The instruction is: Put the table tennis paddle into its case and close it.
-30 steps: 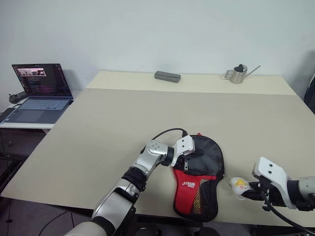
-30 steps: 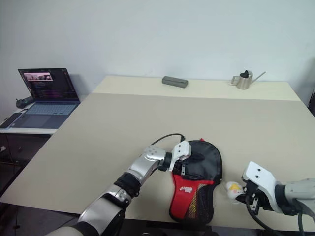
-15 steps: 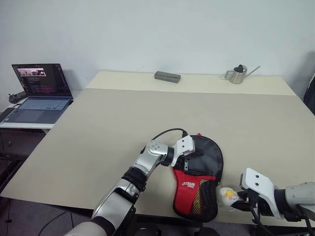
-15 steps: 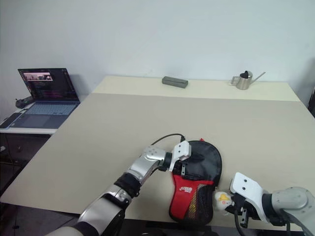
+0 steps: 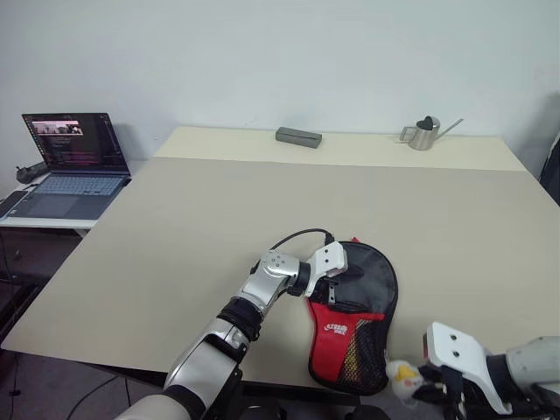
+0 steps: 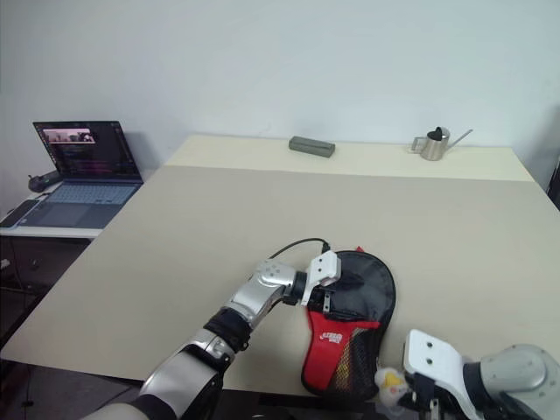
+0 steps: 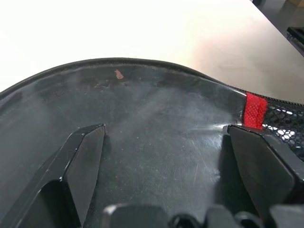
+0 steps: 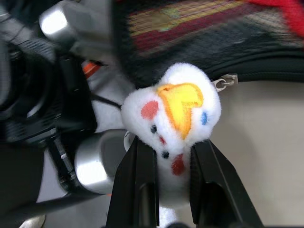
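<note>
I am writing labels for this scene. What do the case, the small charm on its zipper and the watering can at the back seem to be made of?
The case: soft fabric, smooth black with a slight sheen, a red panel and a mesh pocket; probably synthetic.
The charm: fluffy white plush with stitched yellow and red marks, squeezed by the right gripper.
The watering can: looks like brushed metal, grey and slightly shiny; painted plastic is possible.

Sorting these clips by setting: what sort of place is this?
Probably an office or lab workspace: a large beige table against a bare white wall, an open laptop on a side desk, and a small metal watering can at the table's far edge.
</note>
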Controlling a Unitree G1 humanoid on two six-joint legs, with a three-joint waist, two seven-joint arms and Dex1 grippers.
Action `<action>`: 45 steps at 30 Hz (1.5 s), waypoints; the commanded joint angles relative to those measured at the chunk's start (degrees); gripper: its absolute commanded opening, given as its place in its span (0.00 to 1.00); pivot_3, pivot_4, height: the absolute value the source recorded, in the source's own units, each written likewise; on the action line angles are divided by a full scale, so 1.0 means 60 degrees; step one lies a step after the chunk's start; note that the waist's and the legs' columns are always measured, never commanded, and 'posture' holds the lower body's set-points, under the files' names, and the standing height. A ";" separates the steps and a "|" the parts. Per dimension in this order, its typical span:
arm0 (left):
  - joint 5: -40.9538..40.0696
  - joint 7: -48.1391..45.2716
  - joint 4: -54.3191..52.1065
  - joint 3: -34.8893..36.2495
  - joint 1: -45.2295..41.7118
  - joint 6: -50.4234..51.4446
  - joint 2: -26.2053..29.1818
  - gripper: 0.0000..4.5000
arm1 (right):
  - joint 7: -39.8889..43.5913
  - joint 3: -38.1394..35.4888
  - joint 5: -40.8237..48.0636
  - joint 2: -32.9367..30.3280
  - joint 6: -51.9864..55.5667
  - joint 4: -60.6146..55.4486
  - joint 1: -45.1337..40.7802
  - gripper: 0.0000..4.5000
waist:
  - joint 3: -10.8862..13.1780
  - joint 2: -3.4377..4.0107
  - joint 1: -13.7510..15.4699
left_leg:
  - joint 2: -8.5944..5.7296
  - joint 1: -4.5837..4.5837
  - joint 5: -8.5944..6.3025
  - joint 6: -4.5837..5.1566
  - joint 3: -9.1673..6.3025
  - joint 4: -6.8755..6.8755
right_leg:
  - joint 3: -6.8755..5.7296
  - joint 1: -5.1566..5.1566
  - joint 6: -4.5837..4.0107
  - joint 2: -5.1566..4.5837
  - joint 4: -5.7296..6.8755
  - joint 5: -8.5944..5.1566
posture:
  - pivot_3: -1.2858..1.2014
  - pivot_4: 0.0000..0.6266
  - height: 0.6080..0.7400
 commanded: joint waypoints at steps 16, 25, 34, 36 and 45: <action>0.1037 -0.0121 0.1572 -0.0813 0.0498 0.0462 -0.0079 1.00 | 0.0863 0.0084 0.0775 -0.0409 -0.1131 -0.1648 0.1907 0.08 | -0.0014 -0.0022 0.0221 | -0.0004 0.0000 -0.0032 0.0000 0.0000 0.0001 | -0.0002 0.0009 0.0037 -0.0004 -0.0012 -0.0029 | 0.52 0.24 1.00; 0.1080 -0.0062 0.1589 -0.0814 0.0493 0.0465 -0.0193 1.00 | 0.0088 0.2083 0.0998 -0.1377 -0.2533 -0.1648 0.1456 0.08 | -0.0018 -0.0025 0.0286 | -0.0011 0.0003 -0.0038 0.0002 -0.0013 0.0001 | -0.0016 0.0032 0.0031 -0.0012 -0.0043 -0.0033 | 0.52 0.24 1.00; 0.1077 -0.0026 0.1571 -0.0813 0.0491 0.0476 -0.0193 1.00 | -0.0707 0.2564 0.1399 -0.2371 -0.3467 -0.1648 0.1727 0.08 | -0.0026 -0.0026 0.0387 | -0.0034 0.0002 -0.0068 0.0026 -0.0084 0.0001 | -0.0031 0.0070 0.0031 -0.0028 -0.0121 -0.0032 | 0.52 0.24 1.00; 0.1071 -0.0024 0.1579 -0.0812 0.0482 0.0478 -0.0204 1.00 | -0.1006 0.2684 0.1317 -0.2363 -0.3563 -0.1648 0.1600 0.08 | -0.0027 -0.0027 0.0387 | -0.0041 0.0002 -0.0069 0.0028 -0.0087 0.0001 | -0.0032 0.0070 0.0031 -0.0036 -0.0122 -0.0032 | 0.52 0.24 1.00; 0.1063 0.0012 0.1635 -0.0806 0.0459 0.0443 -0.0275 1.00 | -0.1965 0.2305 0.2795 -0.2479 -0.2828 -0.1648 0.0393 0.43 | -0.0027 -0.0030 0.0364 | -0.0052 0.0002 -0.0071 0.0032 -0.0092 0.0001 | -0.0031 0.0072 0.0031 -0.0047 -0.0123 -0.0032 | 0.52 0.24 1.00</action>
